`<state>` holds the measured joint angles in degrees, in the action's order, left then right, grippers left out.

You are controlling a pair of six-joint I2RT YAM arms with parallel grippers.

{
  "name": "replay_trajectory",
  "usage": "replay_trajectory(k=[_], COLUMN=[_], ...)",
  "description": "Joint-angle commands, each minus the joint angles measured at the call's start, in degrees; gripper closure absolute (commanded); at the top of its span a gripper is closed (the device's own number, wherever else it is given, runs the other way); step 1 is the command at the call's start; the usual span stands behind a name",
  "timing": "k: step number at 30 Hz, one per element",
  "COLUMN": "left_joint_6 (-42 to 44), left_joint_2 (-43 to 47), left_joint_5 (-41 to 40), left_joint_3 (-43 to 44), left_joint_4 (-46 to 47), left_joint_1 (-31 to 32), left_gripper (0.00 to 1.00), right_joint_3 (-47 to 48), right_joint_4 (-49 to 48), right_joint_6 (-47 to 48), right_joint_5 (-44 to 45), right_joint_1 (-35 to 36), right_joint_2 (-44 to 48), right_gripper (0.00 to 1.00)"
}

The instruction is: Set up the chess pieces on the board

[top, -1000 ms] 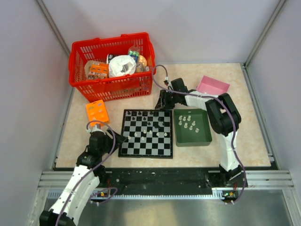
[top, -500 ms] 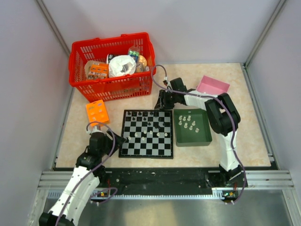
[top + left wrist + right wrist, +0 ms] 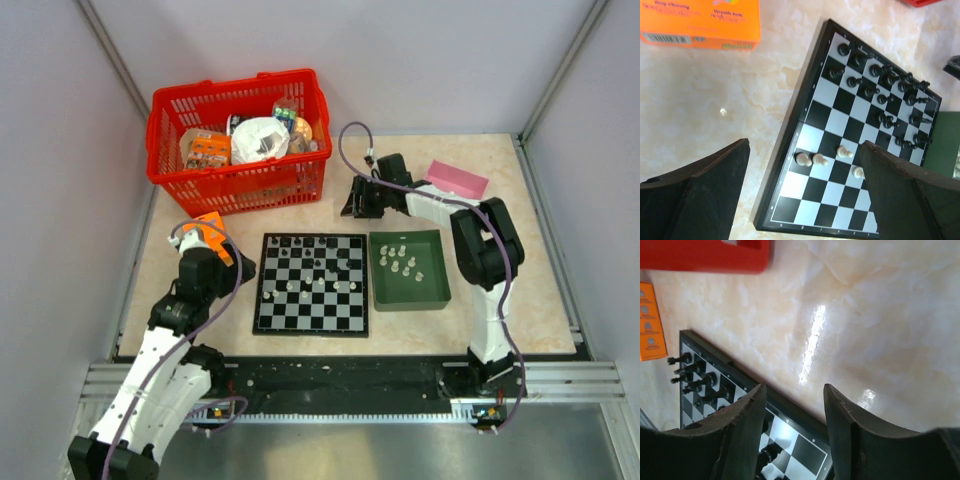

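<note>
Containers around the board (image 3: 311, 283)
Green tray (image 3: 432, 288), just right of the board, holds pale chess pieces (image 3: 402, 258); red basket (image 3: 240, 185), beyond the board, holds packaged goods. Black pieces (image 3: 867, 91) stand on the board. Left end effector (image 3: 804, 146) and right end effector (image 3: 795, 388): jaws apart, empty.

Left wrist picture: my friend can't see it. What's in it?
A flat black-and-white checkered board with a black border lies slanted on a pale marbled table, tiny black chess pieces crowding its far rows and a few tiny white chess pieces near its front. Below, the dark left claw stands open and empty; an orange cardboard box sits top left.
</note>
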<state>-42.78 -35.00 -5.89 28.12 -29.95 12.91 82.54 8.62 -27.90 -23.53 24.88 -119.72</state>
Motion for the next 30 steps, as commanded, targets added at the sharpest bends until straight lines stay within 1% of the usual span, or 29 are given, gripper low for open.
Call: replay_trajectory(k=[1, 3, 5, 8, 10, 12, 15, 18, 22, 26, 30], left_joint_6=[10.9, 12.6, 14.5, 15.1, 17.5, 19.4, 22.7, 24.2, 23.8, 23.7, 23.6], left_joint_2=[-4.6, -7.5, -9.5, -11.9, -13.1, -14.0, -14.7, -15.4, -15.8, -15.1, -13.9], left_joint_5=[-5.3, -8.2, -6.5, -6.5, -6.1, -8.8, -12.6, -16.2, -16.3, -16.8, -17.8], left_joint_3=[6.8, 10.1, 12.7, 17.0, 18.7, 20.2, 20.9, 20.8, 21.1, 20.9, 20.7], left_joint_4=[1.6, -1.0, -1.2, -3.7, -4.6, -6.2, -7.1, -7.0, -7.9, -8.1, -7.9], left_joint_1=[0.2, 0.2, 0.2, 0.2, 0.2, 0.2, 0.2, 0.2, 0.2, 0.2, 0.2], left_gripper=[0.01, 0.01, 0.01, 0.01, 0.01, 0.01, 0.01, 0.01, 0.01, 0.01, 0.01], right_joint_3=[-0.7, -2.8, -4.9, -7.7, -9.6, -10.0, -9.1, -9.2, -8.2, -6.2, -4.9], right_joint_4=[-2.4, -2.4, -2.3, -1.2, -1.0, 0.1, 2.9, 2.5, 2.7, 4.1, 5.0], right_joint_6=[2.3, 2.7, 3.0, 4.3, 5.1, 6.4, 8.0, 8.3, 8.7, 9.5, 10.3], right_joint_5=[2.4, 3.7, 5.0, 7.9, 10.1, 12.6, 18.1, 21.2, 24.7, 26.8, 26.1], right_joint_1=[-0.2, -0.3, -0.1, 0.8, 2.2, 4.7, 8.6, 11.1, 14.2, 15.7, 16.2], right_joint_2=[9.1, 11.4, 14.1, 18.0, 20.6, 21.6, 21.3, 20.8, 19.4, 16.4, 15.0], right_gripper=[0.5, 0.5, 0.5, 0.5, 0.51, 0.51, 0.53, 0.56, 0.57, 0.59, 0.6])
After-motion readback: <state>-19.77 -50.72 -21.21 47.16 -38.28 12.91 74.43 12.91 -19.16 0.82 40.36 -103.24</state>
